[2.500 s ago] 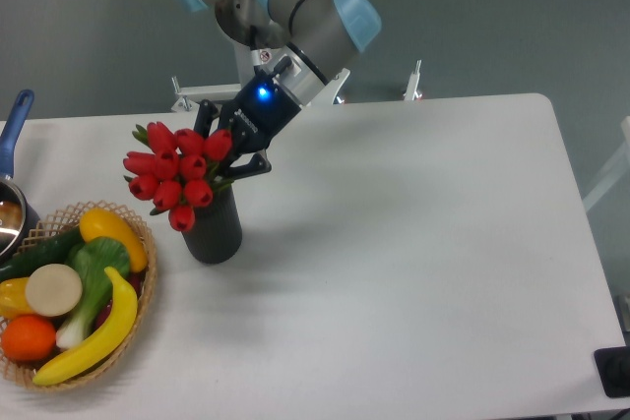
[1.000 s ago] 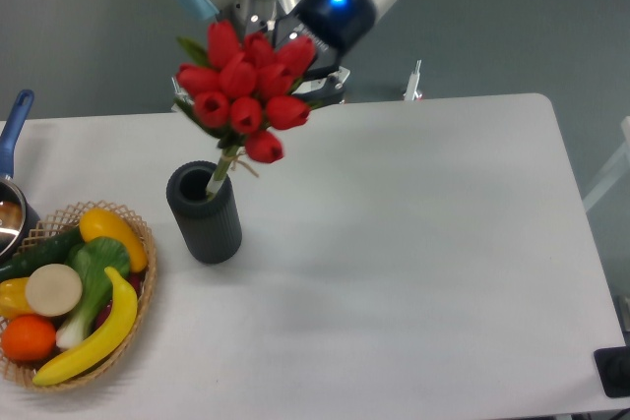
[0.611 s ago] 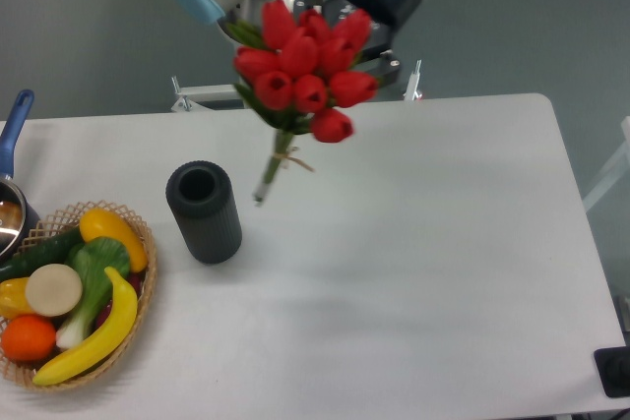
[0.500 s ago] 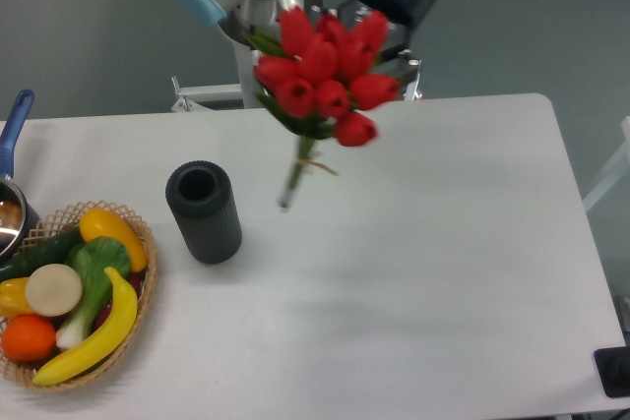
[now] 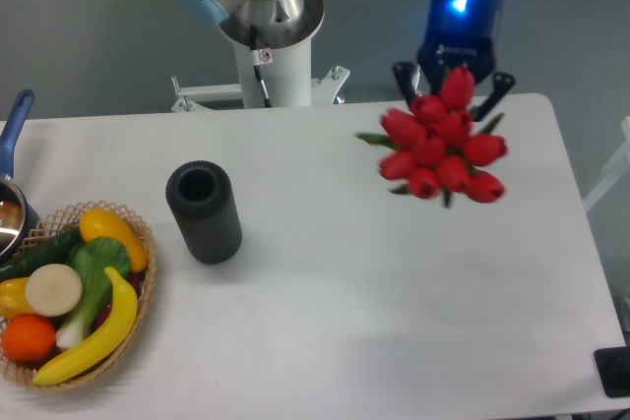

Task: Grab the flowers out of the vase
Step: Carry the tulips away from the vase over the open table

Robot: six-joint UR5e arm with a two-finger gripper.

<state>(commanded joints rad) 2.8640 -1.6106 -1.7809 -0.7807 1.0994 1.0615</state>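
The flowers [image 5: 440,149], a bunch of red tulip buds with green leaves, hang in the air over the right part of the white table, slightly blurred. Their stems are hidden behind the buds. My gripper [image 5: 451,88] points down from above and behind them with its blue light on. Its dark fingers [image 5: 403,75] show on either side of the bunch's top, and it is shut on the flowers. The vase [image 5: 204,211], a dark ribbed cylinder, stands upright and empty at the left centre of the table, far from the gripper.
A wicker basket [image 5: 146,239] of toy fruit and vegetables sits at the front left. A pot with a blue handle [image 5: 14,127] is at the left edge. The arm's white base [image 5: 268,58] stands behind the table. A black object [image 5: 612,371] lies off the right front corner.
The gripper has lifted the flowers out of the vase and carried them right across the table. The bunch has turned so the stems no longer show. The vase stayed put.
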